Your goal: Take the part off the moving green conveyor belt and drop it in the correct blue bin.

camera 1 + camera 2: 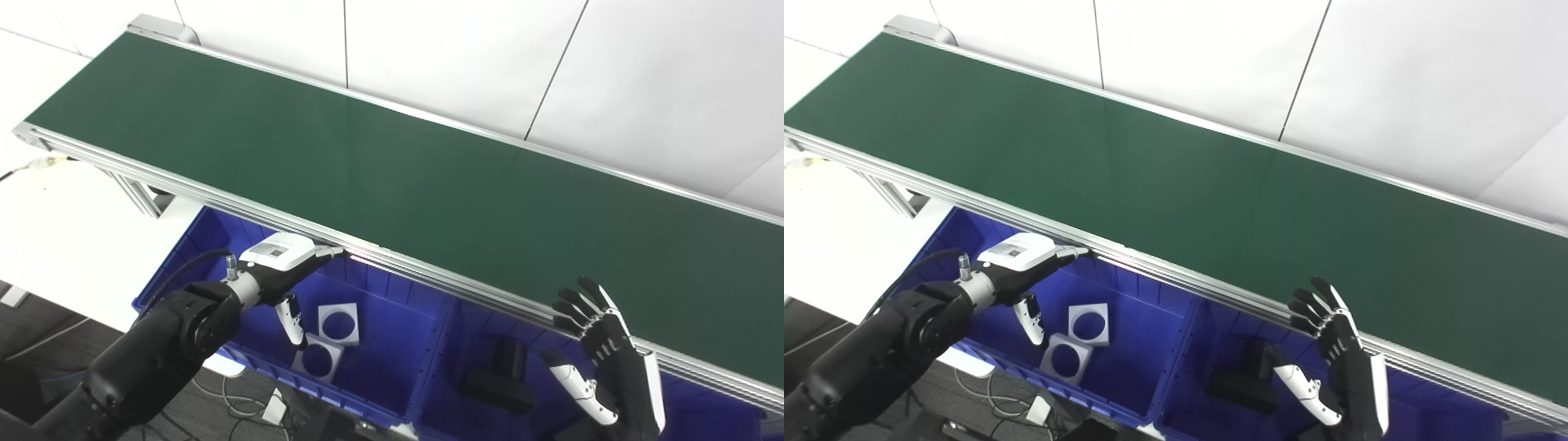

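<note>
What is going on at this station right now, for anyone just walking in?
A humanoid robot waits at a green conveyor belt that carries no part at the moment. Both hands are open and hold nothing: the left hand hovers over the left blue bin, which holds two white square parts with round holes, and the right hand is raised with fingers spread above the right blue bin, which holds dark parts.
</note>
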`<move>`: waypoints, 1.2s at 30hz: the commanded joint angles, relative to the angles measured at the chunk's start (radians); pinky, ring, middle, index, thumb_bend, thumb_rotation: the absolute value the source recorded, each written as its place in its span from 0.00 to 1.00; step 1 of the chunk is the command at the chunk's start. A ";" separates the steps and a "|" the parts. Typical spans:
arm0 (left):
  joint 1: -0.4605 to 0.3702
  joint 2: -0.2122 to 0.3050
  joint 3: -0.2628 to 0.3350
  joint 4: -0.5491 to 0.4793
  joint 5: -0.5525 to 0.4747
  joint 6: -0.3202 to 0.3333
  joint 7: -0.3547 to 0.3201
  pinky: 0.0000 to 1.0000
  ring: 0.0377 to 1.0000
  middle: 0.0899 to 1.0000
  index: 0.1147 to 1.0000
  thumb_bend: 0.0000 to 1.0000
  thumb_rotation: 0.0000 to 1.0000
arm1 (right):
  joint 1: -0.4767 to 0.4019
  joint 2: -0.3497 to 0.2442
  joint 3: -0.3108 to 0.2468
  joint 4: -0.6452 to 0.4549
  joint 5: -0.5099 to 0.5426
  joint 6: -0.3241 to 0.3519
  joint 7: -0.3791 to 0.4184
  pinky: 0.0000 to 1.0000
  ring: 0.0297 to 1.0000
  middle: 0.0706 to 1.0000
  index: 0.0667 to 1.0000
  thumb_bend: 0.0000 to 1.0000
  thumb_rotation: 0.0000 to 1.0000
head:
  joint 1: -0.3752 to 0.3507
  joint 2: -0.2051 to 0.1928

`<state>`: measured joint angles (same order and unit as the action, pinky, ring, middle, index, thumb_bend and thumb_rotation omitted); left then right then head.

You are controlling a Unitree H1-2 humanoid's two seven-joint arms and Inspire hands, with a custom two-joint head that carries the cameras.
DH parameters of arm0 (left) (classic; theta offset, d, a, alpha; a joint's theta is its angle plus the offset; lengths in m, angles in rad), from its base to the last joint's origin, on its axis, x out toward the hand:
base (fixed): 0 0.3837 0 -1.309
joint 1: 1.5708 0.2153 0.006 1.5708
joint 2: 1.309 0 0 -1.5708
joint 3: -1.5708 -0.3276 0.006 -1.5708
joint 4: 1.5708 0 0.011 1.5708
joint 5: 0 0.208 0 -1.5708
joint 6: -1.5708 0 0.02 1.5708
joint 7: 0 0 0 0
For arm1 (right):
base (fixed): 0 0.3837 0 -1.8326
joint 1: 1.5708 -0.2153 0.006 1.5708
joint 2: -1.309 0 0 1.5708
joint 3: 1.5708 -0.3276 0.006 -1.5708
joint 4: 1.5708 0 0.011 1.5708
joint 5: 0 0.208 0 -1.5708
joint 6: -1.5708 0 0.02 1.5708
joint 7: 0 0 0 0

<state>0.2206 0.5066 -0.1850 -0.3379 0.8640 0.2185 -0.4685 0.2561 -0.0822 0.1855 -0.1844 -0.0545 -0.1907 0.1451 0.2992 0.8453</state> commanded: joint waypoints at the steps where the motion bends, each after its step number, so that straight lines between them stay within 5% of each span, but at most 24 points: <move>1: -0.006 0.024 0.025 -0.069 0.008 0.017 -0.008 0.73 0.86 0.94 0.96 0.89 0.00 | -0.005 0.006 0.001 -0.028 0.009 -0.013 0.001 0.71 0.77 0.79 0.87 0.70 0.44 | -0.003 0.000; 5: 0.004 0.017 0.059 -0.139 -0.033 0.020 -0.023 0.68 0.77 0.82 0.89 0.88 0.00 | -0.003 0.006 0.001 -0.029 0.003 -0.012 -0.001 0.71 0.76 0.79 0.87 0.71 0.44 | -0.021 -0.004; 10: 0.010 -0.028 0.150 -0.293 -0.272 0.054 -0.042 0.64 0.75 0.77 0.80 0.86 0.00 | 0.003 0.006 0.003 -0.026 -0.010 -0.024 -0.005 0.69 0.75 0.79 0.87 0.69 0.43 | -0.056 -0.010; 17: -0.020 -0.067 0.199 -0.413 -0.611 0.097 -0.063 0.65 0.73 0.74 0.76 0.94 0.23 | 0.008 0.013 0.010 -0.019 -0.019 -0.026 -0.008 0.70 0.76 0.79 0.87 0.70 0.42 | -0.125 -0.026; 21: -0.018 -0.115 0.203 -0.392 -0.781 0.057 -0.036 0.64 0.70 0.73 0.74 0.91 0.20 | 0.010 0.017 0.013 -0.013 -0.026 -0.027 -0.012 0.70 0.76 0.78 0.87 0.71 0.43 | -0.159 -0.036; 28: 0.000 -0.171 0.181 -0.337 -0.904 0.033 -0.005 0.68 0.74 0.75 0.75 0.92 0.26 | 0.011 0.023 0.020 0.011 -0.045 -0.048 -0.019 0.70 0.76 0.78 0.87 0.70 0.43 | -0.214 -0.051; 36: 0.007 -0.275 0.156 -0.092 -1.087 -0.102 0.001 0.79 0.78 0.78 0.78 1.00 0.30 | 0.010 0.046 0.043 0.038 -0.080 -0.072 -0.040 0.69 0.75 0.78 0.86 0.69 0.52 | -0.398 -0.069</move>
<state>0.2338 0.2375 -0.0305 -0.4303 -0.1827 0.1905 -0.4738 0.2692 -0.0487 0.2204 -0.1374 -0.1338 -0.1992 0.1132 -0.0991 0.7748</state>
